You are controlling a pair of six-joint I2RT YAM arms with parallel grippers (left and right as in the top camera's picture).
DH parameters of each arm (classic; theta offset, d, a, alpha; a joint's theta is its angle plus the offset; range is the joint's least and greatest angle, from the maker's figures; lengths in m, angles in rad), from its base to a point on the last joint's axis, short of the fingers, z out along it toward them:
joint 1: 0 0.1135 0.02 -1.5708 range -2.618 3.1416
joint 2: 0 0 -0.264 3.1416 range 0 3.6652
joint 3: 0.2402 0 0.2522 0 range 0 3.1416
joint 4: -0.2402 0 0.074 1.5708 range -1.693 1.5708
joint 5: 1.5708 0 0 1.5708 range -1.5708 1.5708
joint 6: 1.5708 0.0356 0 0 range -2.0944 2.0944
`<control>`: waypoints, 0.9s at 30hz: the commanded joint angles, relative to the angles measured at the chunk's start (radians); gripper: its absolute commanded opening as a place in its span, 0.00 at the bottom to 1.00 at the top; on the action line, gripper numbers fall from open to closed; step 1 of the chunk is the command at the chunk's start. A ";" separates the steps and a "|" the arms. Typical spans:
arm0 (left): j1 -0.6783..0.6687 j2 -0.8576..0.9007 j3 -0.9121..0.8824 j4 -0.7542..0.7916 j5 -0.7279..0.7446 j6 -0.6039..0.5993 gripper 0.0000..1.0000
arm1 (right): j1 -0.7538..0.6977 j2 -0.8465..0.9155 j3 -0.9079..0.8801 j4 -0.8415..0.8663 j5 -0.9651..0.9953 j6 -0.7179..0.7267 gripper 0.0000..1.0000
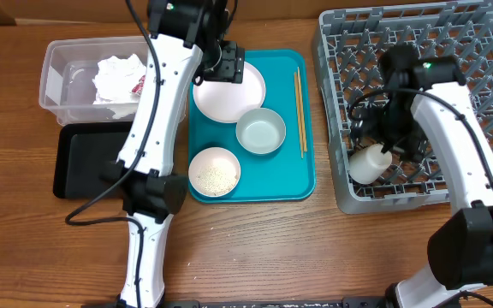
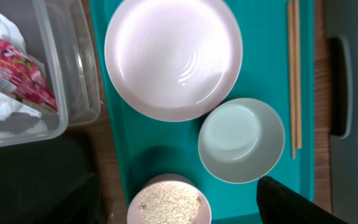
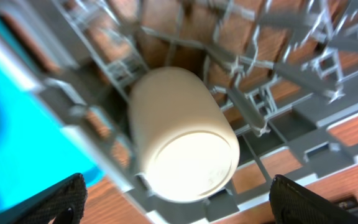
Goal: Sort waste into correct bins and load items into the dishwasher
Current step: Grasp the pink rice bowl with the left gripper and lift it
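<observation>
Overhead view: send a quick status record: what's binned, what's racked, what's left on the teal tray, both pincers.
clear tub: napkin and red wrapper inside
rack: cup lying on its side
teal tray: plate, blue-grey bowl, small bowl holding rice, chopsticks
left pincer: open, above the plate's edge
right pincer: open, fingers above the cup, not closed on it

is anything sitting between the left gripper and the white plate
Nothing visible does. The white plate lies bare on the teal tray, and the left gripper hangs open over its rim. The blue-grey bowl sits close beside the plate's edge, not on top of it.
</observation>
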 commanded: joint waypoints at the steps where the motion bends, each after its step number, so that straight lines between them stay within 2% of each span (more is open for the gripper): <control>1: -0.001 -0.130 0.052 -0.005 0.032 -0.020 0.80 | -0.003 -0.007 0.143 -0.020 -0.002 -0.027 0.95; 3: -0.011 -0.167 0.050 -0.005 0.076 -0.019 0.75 | -0.003 -0.007 0.199 -0.037 -0.003 -0.049 0.95; 6: -0.049 -0.209 0.007 -0.005 0.103 -0.023 0.72 | -0.003 -0.008 0.253 -0.044 -0.002 -0.049 0.96; 10: -0.125 -0.252 -0.151 -0.005 0.090 -0.056 0.83 | -0.003 -0.007 0.262 -0.047 -0.002 -0.064 0.98; 18: -0.224 -0.293 -0.545 0.005 0.056 -0.161 0.81 | -0.003 -0.006 0.262 -0.047 -0.001 -0.079 0.98; 22: -0.241 -0.293 -0.732 0.097 -0.008 -0.191 0.73 | -0.003 -0.006 0.262 -0.034 -0.001 -0.079 0.98; 25: -0.240 -0.292 -0.859 0.232 -0.017 -0.157 0.60 | -0.003 -0.006 0.262 -0.030 -0.002 -0.079 0.98; 27: -0.240 -0.292 -0.925 0.301 -0.010 -0.134 0.56 | -0.003 -0.006 0.262 -0.030 -0.002 -0.079 0.98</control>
